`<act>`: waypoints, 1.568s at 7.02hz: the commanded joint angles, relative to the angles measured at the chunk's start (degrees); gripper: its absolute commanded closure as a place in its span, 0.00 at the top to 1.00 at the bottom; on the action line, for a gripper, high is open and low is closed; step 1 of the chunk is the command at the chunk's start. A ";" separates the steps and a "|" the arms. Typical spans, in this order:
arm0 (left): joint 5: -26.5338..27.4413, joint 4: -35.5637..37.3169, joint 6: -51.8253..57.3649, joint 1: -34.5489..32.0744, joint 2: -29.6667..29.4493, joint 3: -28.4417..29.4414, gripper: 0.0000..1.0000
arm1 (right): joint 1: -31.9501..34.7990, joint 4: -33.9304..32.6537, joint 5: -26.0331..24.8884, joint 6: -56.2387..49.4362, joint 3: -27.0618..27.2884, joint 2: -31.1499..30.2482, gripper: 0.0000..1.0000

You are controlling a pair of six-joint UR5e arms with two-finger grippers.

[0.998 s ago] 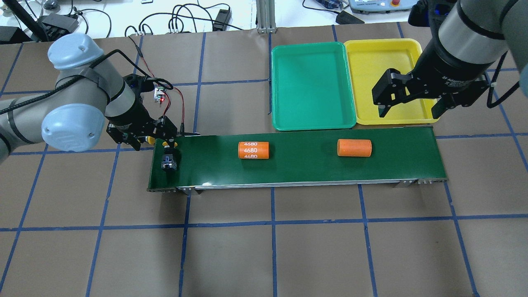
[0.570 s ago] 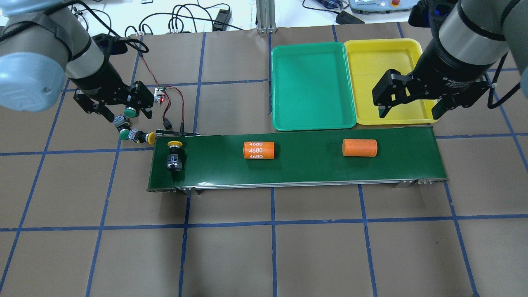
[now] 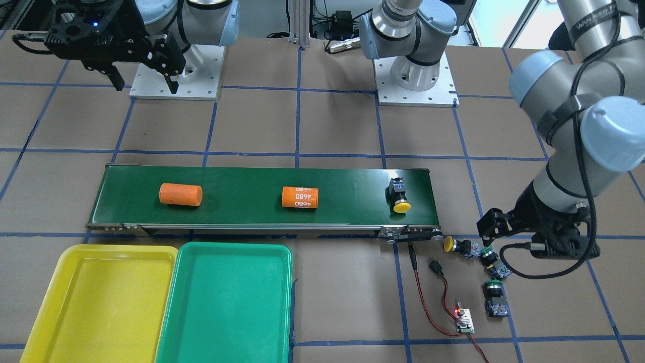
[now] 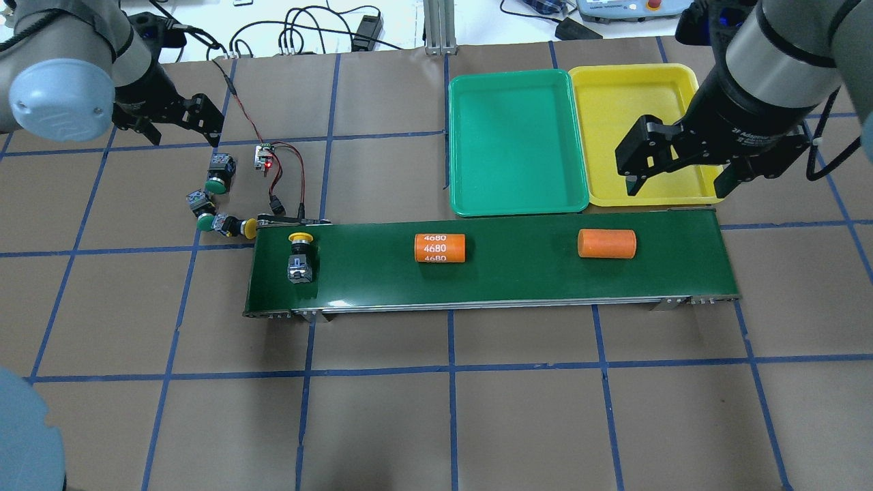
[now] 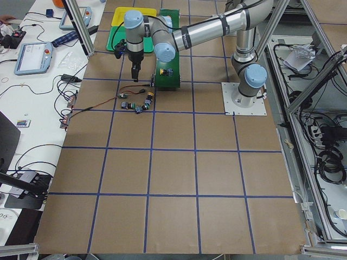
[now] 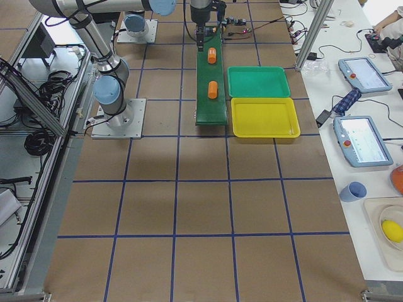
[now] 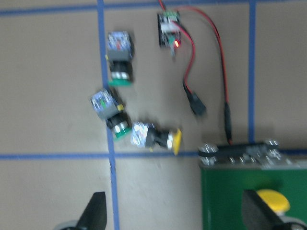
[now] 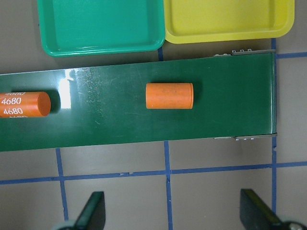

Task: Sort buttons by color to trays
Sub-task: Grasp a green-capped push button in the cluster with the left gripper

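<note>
One yellow-capped button (image 4: 300,256) lies on the dark-green conveyor belt (image 4: 518,273) near its left end, the right end in the front view (image 3: 399,196). A second yellow button (image 4: 235,226) and two green buttons (image 4: 217,174) (image 4: 201,210) lie on the table off the belt's left end. They show in the left wrist view (image 7: 156,139) (image 7: 120,57) (image 7: 111,112). My left gripper (image 4: 181,133) is open and empty, raised behind that cluster. My right gripper (image 4: 678,183) is open and empty high up by the belt's right half. The green tray (image 4: 515,143) holds nothing.
Two orange cylinders (image 4: 440,248) (image 4: 607,243) lie on the belt. A small circuit board with a red light (image 4: 264,157) and red-black wires (image 4: 293,177) sits beside the button cluster. The trays stand just behind the belt's right half.
My left gripper has moved from the belt's left end back and to the left, rising off the buttons. The yellow button and both cylinders have travelled right on the belt. The right arm is still.
</note>
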 commanded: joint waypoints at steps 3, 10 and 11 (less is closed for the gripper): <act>-0.93 14.26 6.09 2.99 -13.66 0.12 1.00 | 0.04 0.10 0.09 -0.01 0.00 -0.05 1.00; -0.67 14.90 6.35 2.21 -16.42 1.86 0.00 | -0.04 0.54 0.00 -0.36 0.00 -0.05 1.00; -0.75 11.66 6.18 1.68 -15.02 2.22 0.00 | -0.04 0.54 0.00 -0.36 0.00 -0.05 1.00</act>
